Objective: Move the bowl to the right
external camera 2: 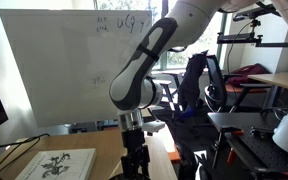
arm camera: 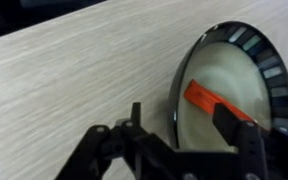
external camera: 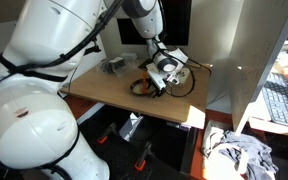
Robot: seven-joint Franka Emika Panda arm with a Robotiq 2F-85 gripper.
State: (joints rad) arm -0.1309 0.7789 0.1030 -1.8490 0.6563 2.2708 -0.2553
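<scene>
Nearest lens: gripper filling bottom of wrist view, fingers spreading well apart. We are seeing them straddling near rim of bowl, one finger hanging outside over wooden table, other reaching in over pale interior. We are reading this as setup for pinching thin wall, since that is easier than spanning whole bowl. Jaws are standing open and gripping nothing; we cannot tell whether they are touching rim. Bowl is sitting directly under gripper, extending ahead of it.
</scene>
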